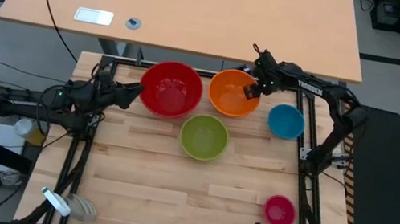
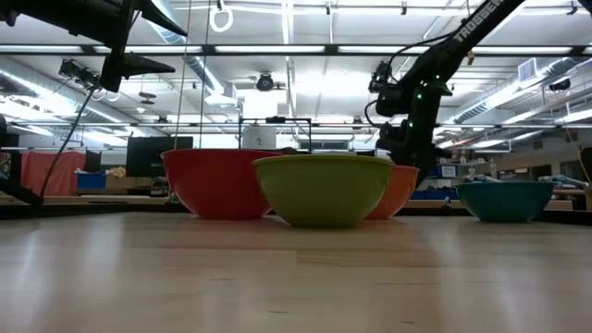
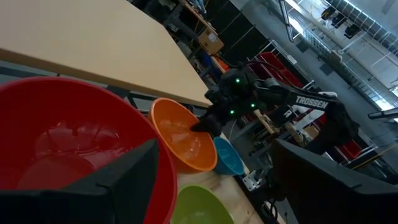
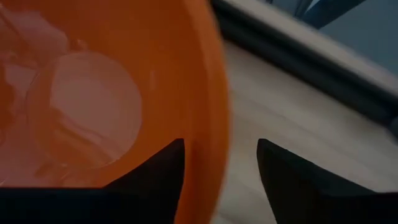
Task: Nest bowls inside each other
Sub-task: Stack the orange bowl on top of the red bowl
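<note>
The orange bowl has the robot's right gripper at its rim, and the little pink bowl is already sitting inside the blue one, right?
Not quite. The high view shows the pink bowl alone on the table, far from the blue bowl, which holds nothing. The rest is right: the right gripper straddles the orange bowl's rim.

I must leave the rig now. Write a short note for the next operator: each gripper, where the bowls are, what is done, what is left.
Right gripper: jaws astride the rim of the orange bowl, one finger inside, one outside, not clamped yet.
Left gripper: open, waiting at the left edge of the red bowl.
Bowls: red and orange side by side at the far edge of the table; lime green bowl in front of them; blue bowl right of orange; pink bowl alone at the near right.
Done: nothing nested; all five stand apart.
Left: every nesting step, likely orange into red first.
</note>
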You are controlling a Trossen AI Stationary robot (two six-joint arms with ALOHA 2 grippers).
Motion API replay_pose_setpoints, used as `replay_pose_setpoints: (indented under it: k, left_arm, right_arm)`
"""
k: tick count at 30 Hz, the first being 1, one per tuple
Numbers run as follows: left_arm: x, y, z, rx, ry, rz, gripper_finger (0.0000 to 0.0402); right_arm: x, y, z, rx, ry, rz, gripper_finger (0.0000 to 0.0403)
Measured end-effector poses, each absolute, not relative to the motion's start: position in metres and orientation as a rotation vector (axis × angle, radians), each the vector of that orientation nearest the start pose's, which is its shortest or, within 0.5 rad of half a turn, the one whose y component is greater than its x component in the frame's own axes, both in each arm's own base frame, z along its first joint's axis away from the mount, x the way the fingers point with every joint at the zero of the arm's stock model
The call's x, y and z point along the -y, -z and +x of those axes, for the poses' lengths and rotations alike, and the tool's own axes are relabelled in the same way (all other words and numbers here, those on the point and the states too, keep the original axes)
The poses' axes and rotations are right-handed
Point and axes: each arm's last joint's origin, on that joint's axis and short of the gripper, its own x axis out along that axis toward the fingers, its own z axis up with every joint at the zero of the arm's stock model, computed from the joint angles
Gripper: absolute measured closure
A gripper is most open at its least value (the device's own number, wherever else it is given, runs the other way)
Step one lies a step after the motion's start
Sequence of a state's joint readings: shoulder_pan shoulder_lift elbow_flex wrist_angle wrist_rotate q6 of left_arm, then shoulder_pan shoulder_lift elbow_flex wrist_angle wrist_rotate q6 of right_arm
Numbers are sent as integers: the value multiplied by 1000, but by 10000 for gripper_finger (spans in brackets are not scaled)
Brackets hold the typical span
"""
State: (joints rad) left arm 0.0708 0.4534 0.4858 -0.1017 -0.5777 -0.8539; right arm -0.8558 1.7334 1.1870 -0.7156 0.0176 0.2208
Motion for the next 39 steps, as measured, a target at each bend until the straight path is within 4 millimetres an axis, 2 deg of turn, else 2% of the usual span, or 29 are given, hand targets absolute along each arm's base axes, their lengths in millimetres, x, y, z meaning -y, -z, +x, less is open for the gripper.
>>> replay_pose_setpoints:
  k: [8, 15, 18, 25, 30, 36, 39]
  left_arm:
    - [-24, -278, 120, 189, -645, -790, 88]
    - [-25, -277, 124, 183, -647, -789, 88]
    - [-25, -279, 125, 205, -637, -794, 88]
    - [-25, -280, 125, 211, -652, -777, 88]
    - [-26, -280, 124, 230, -697, -767, 88]
    - [-28, -280, 123, 240, -738, -756, 88]
    - [-30, -280, 123, 242, -761, -737, 88]
  right_arm:
    - [250, -184, 219, -1167, 893, 761, 282]
    - [255, -187, 215, -1120, 904, 815, 365]
    - [256, -193, 215, -1099, 890, 835, 385]
    - [265, -237, 218, -1029, 1003, 690, 387]
    - [269, -269, 225, -968, 932, 676, 387]
    - [264, -301, 253, -752, 790, 736, 385]
    - [250, -311, 275, -669, 710, 731, 384]
